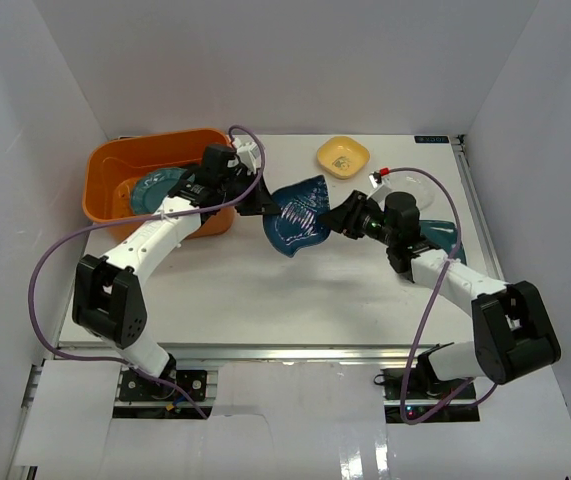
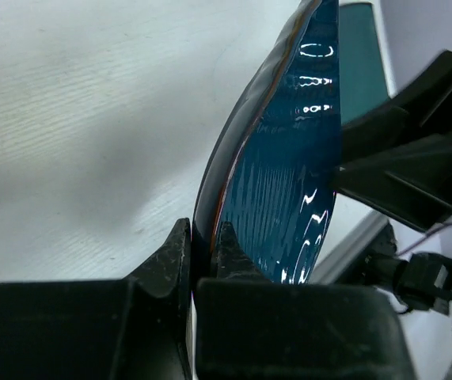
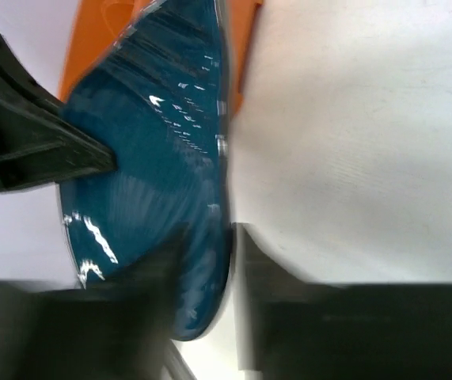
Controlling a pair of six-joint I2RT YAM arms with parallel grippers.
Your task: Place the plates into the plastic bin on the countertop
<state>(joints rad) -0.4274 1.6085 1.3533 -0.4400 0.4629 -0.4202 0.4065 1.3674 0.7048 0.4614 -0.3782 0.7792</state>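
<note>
1. Hanging between the two arms, over the middle of the white counter [image 1: 265, 300], is a glossy teal leaf-shaped plate [image 1: 297, 215]. It is tipped up on edge, not lying flat, and it throws a soft shadow on the surface below.
2. The left hand [image 2: 202, 241] pinches the plate's rim on the side nearer the bin, with one finger on each face.
3. The right hand [image 3: 210, 253] is opening to let go of the opposite rim, one finger on the shiny side and one at the back, though its own camera view is blurred.
4. The big orange plastic bin [image 1: 105, 175] sits at the far left of the counter, just beside the left hand. A round scalloped teal plate [image 1: 153, 190] lies inside it.
5. A small yellow dish [image 1: 343, 156] rests near the far edge, apart from the held plate.
6. A small clear-white plate [image 1: 420, 188] lies by the right wrist, and a teal rounded-square plate [image 1: 447, 236] shows from under that arm.
</note>
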